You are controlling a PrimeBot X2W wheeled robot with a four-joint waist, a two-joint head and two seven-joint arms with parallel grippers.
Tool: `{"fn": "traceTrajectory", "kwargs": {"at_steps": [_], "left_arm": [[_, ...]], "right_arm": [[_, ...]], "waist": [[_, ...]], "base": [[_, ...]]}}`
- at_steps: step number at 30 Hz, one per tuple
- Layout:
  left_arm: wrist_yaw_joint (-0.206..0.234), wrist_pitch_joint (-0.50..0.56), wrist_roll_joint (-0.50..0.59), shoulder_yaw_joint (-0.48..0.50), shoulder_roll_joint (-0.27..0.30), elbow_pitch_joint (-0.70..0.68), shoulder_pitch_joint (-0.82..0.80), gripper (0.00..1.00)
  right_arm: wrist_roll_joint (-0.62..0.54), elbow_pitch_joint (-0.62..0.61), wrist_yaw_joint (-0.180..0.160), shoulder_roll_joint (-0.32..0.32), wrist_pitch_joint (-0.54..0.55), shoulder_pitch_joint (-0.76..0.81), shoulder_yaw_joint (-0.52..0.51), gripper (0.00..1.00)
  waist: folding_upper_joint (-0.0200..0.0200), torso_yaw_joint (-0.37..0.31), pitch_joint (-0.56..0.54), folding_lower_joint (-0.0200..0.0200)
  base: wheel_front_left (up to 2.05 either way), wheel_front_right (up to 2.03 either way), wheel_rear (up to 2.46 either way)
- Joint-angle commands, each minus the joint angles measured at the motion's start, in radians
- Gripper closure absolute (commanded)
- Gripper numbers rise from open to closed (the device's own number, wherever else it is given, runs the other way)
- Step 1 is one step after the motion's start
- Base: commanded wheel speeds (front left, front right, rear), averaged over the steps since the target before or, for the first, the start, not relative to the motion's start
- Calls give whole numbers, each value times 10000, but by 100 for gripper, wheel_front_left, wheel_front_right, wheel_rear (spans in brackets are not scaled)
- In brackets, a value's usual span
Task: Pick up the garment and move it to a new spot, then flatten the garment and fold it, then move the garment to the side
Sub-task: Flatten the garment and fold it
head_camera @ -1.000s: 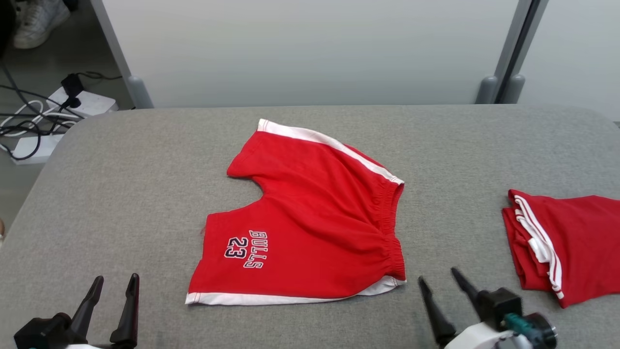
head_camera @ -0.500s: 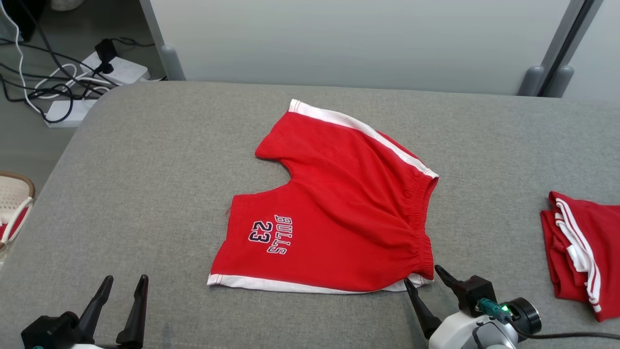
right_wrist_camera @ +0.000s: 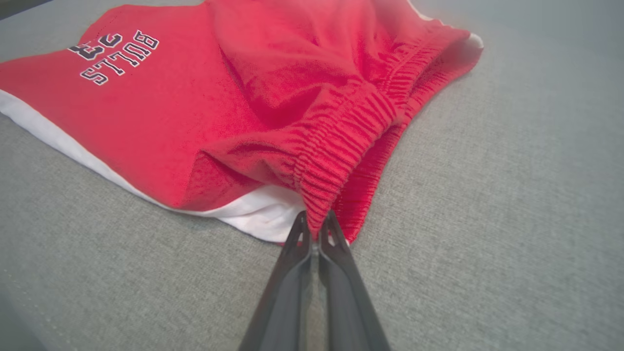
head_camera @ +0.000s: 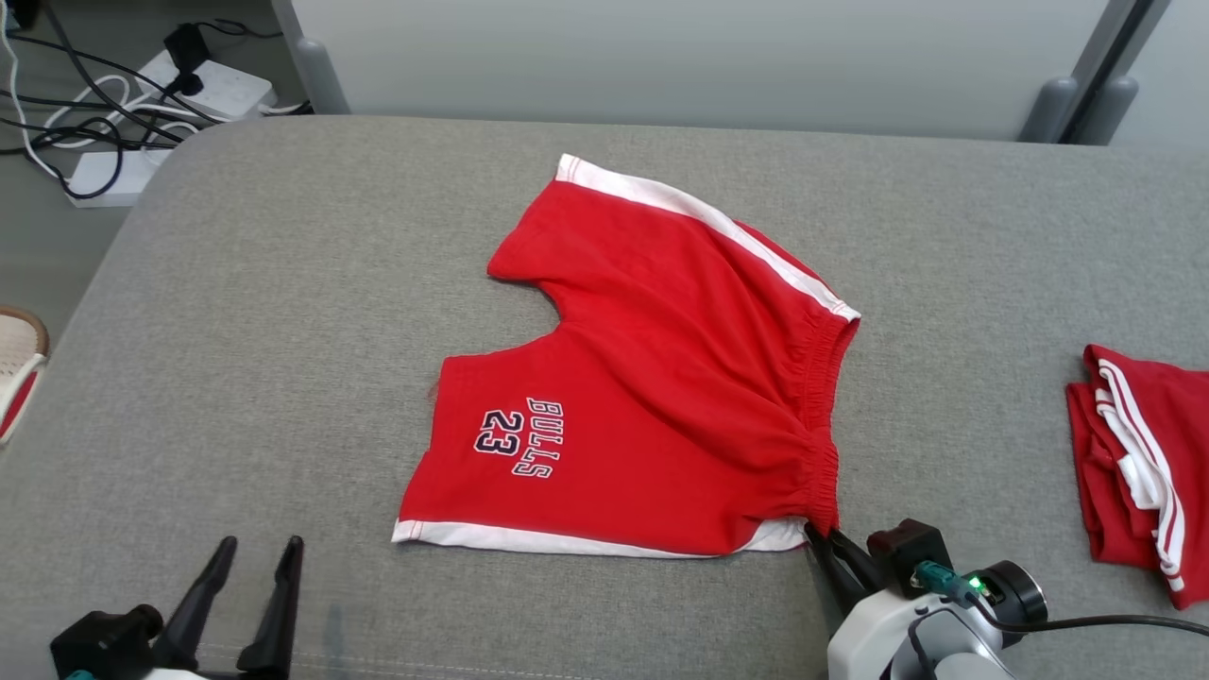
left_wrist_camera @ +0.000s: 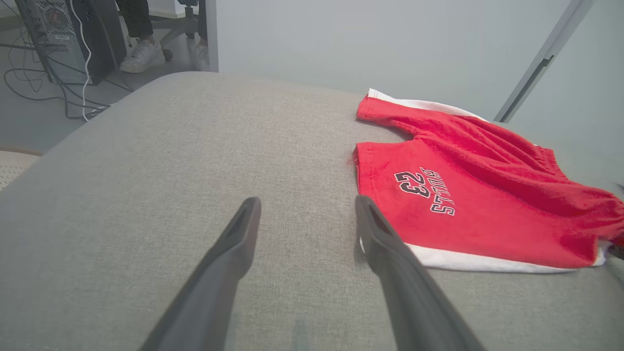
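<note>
Nearest to me, at the lower left, the left gripper [head_camera: 261,543] hovers over bare grey padded table [head_camera: 283,312] with its jaws spread wide, holding nothing. In its wrist view, its right finger [left_wrist_camera: 390,253] sits just beside the near left corner of the shorts.

At the lower right, the right gripper [head_camera: 820,536] has its jaws pressed together on the near end of the elastic waistband [head_camera: 824,406]. The wrist view shows the gathered red cloth pinched between the fingertips [right_wrist_camera: 303,229] and lifted slightly into a ridge.

The red shorts [head_camera: 661,378] lie mid-table, mostly flat. The waistband is to the right and runs near to far. Both leg openings face left, so the waist-to-hem line runs right to left. A white side stripe [head_camera: 567,540] edges the near side, and another edges the far side.

The near leg carries dark lettering outlined in white [head_camera: 519,436] that reads "BULLS" with "23" to its left. It is turned sideways, with the letter tops toward the waistband.

Well apart at the right edge lies a second folded red garment [head_camera: 1143,453] with white stripes.

Beyond the far left corner, a white power strip and cables [head_camera: 203,85] are on the floor. The left wrist view also catches a person's white shoes [left_wrist_camera: 141,53].
</note>
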Motion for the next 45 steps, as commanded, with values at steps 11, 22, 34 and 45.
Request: {"fn": "traceTrajectory", "kwargs": {"at_steps": [11, 22, 34, 45], "left_arm": [[4, -61, -1282, -1183, 827, 144, -764, 0], [4, -61, -2403, -2581, 1364, 586, -1255, 0], [4, -61, -3125, -3255, 1782, 154, -1376, 28], [4, -61, -3058, -3627, 2105, 247, -1589, 100]], "right_arm": [[-689, -1093, 14, -12, 102, 178, -456, 100], [-534, -2481, 14, -12, 568, 330, 248, 100], [-617, -3135, 14, -12, 790, 394, 360, 100], [-514, -3355, 14, -12, 818, 313, 481, 100]], "waist": [[0, -750, 489, 0], [0, -1497, 1125, 0], [0, -1669, 1434, 0], [0, -1741, 1583, 0]], "base": [[0, 0, 0], [0, 0, 0], [0, 0, 0], [0, 0, 0]]}}
